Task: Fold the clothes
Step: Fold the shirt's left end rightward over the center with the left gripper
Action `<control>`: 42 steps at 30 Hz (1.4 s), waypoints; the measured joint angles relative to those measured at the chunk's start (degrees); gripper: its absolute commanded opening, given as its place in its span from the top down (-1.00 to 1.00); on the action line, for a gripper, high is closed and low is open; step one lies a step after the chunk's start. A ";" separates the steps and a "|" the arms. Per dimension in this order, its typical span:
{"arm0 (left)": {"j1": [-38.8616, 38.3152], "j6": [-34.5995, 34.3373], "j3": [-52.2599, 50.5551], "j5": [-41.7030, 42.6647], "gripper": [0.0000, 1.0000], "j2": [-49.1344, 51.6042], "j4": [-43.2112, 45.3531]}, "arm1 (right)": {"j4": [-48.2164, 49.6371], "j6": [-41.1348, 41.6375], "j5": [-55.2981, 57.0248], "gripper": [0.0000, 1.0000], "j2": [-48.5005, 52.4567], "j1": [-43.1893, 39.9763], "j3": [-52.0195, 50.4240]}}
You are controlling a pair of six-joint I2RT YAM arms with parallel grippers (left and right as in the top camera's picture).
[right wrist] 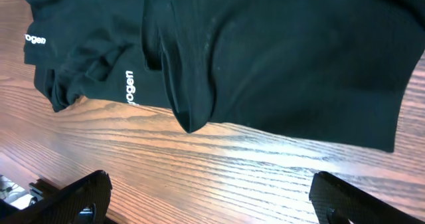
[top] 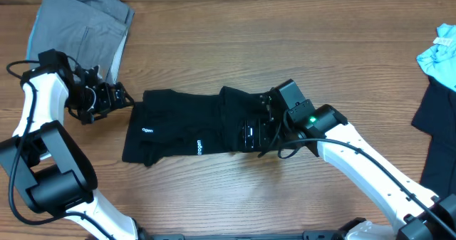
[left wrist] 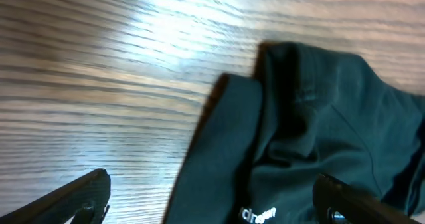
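Clothing first: your black garment (top: 185,129) lies flat on the table (top: 285,40), a little left of centre and about midway from front to back. It is stretched out sideways and rumpled, with overlapping layers near its middle. Two white logos (top: 200,146) show on its left half. In the right wrist view the garment (right wrist: 265,44) fills the upper part of the frame. One fold hangs in a rounded point toward the bare wood, and both logos (right wrist: 129,86) are readable there.

Your right gripper (top: 251,134) sits over the right part of the garment. In its own camera the right gripper (right wrist: 209,194) has its jaws spread wide with nothing between them. Both fingertips (right wrist: 86,191) show above bare wood just past the garment's edge.

Your left gripper (top: 120,97) is just beside the garment's top left corner. In the left wrist view the left gripper (left wrist: 212,197) is also spread wide and holding nothing. One fingertip is over wood and the other over the garment (left wrist: 319,137), whose corner is folded over on itself.

A grey garment (top: 82,26) lies at the back left, well apart. A light blue garment (top: 438,55) and a dark one (top: 438,126) sit at the right edge.
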 measured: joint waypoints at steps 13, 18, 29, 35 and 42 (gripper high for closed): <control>-0.44 2.14 -10.12 7.08 -1.00 0.02 5.44 | 1.53 -0.39 0.35 -1.00 0.00 0.00 0.00; -1.84 2.12 -12.33 8.59 -1.00 -0.44 7.21 | 1.33 -0.44 0.35 -1.00 0.00 0.00 0.00; -6.43 -4.17 -14.88 7.96 -0.40 -1.90 12.55 | 0.48 -0.46 0.35 -1.00 0.00 0.00 0.00; -8.52 -6.03 -16.22 6.64 0.87 -1.03 15.30 | 0.48 -0.44 0.35 -1.00 0.00 0.00 0.00; -9.44 -10.49 -14.97 0.37 0.92 -1.03 12.72 | 0.13 -0.74 0.37 -1.00 0.00 0.00 0.00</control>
